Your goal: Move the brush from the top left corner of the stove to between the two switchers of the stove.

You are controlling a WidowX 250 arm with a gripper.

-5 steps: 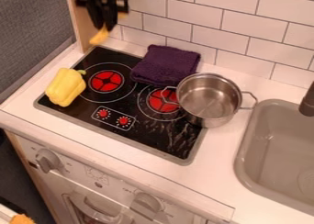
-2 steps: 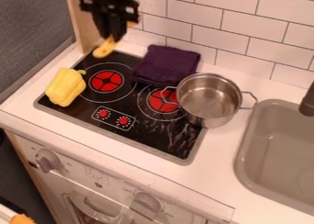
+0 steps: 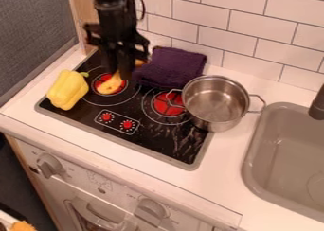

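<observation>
White tiles point(image 3: 240, 29) stand behind the stove point(image 3: 155, 142). Above it, toward its top left corner, the black fingers point(image 3: 124, 66) are closed on the yellow brush point(image 3: 111, 85).

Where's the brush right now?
In the camera view, the brush is in the gripper, its yellow end over the left red burner, between the yellow pepper and the purple cloth.
</observation>
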